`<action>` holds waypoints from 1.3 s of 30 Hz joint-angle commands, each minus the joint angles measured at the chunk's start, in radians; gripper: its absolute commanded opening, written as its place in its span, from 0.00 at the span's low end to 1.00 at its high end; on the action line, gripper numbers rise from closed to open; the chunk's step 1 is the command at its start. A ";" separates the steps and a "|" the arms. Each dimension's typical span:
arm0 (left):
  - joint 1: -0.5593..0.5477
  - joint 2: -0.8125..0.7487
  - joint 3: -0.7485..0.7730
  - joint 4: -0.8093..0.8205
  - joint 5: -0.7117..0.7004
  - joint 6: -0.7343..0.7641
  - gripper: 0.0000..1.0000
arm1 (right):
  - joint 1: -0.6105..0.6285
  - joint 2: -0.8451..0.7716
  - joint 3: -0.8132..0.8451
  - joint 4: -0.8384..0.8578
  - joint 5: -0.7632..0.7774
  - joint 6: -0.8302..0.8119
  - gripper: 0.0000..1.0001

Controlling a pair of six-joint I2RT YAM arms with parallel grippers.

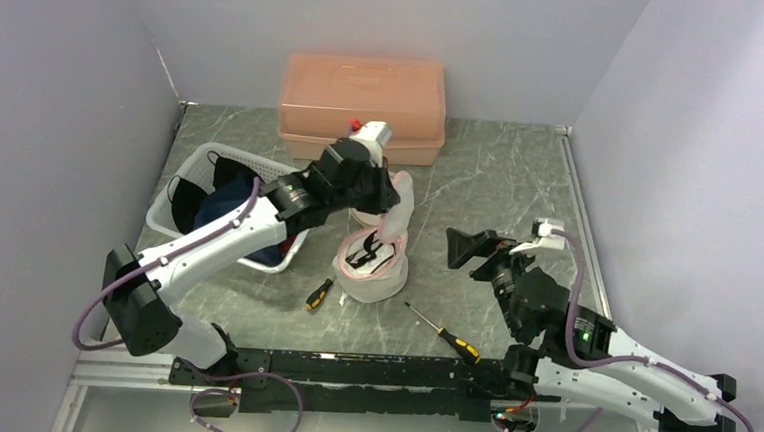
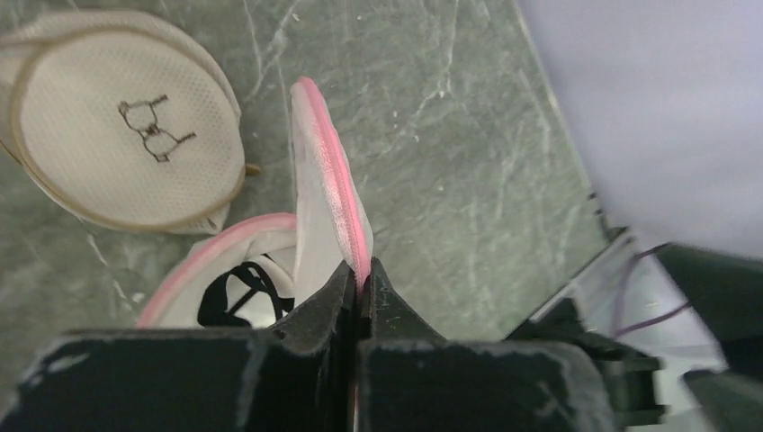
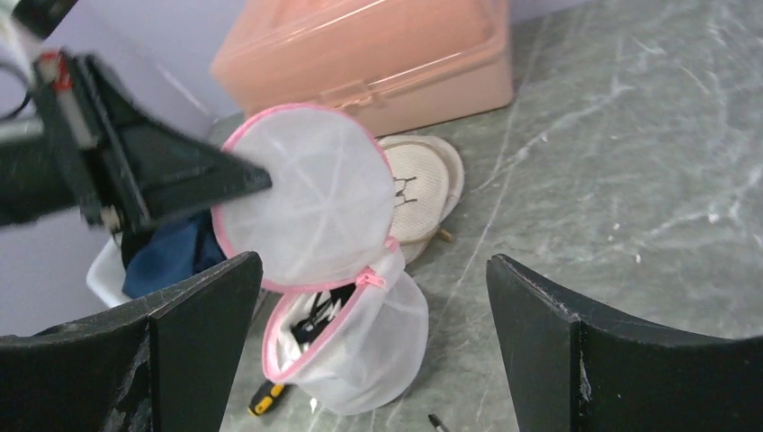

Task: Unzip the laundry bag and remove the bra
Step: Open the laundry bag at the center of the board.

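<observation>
The laundry bag, white mesh with pink trim, sits near the middle of the surface with its zip undone. Its round lid is tipped up on edge. The left pincer is closed tight on the pink rim of that lid, gripping it at the top, above the bag's mouth. The black bra lies inside the open bag, straps showing over the rim, directly below the left pincer and not touched by it.

The right pincer is spread wide and holds nothing. It stands to the right of the bag, apart from it, with its fingers pointed toward the opening; from the right wrist view the bag and the bra sit between the two fingers but farther off.

A second, beige round pouch lies flat just behind the bag. A peach plastic box stands at the back. A white basket of dark clothes is on the left. Two screwdrivers lie in front of the bag.
</observation>
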 commanded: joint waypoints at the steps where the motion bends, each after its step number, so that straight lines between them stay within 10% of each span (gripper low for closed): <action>1: -0.127 0.043 0.074 -0.084 -0.239 0.306 0.03 | 0.002 0.060 0.153 -0.322 0.189 0.300 1.00; 18: -0.374 0.291 0.354 -0.236 -0.516 0.269 0.13 | 0.002 -0.182 0.056 -0.192 0.034 0.157 1.00; 27: -0.404 0.401 0.493 -0.232 -0.414 0.234 0.52 | 0.002 -0.225 0.042 -0.243 0.033 0.168 1.00; 30: -0.405 0.396 0.476 -0.230 -0.421 0.207 0.66 | 0.001 -0.251 0.033 -0.246 0.029 0.170 1.00; 39: -0.389 0.200 0.237 -0.238 -0.557 0.143 0.66 | 0.002 -0.169 0.023 -0.219 -0.006 0.139 0.99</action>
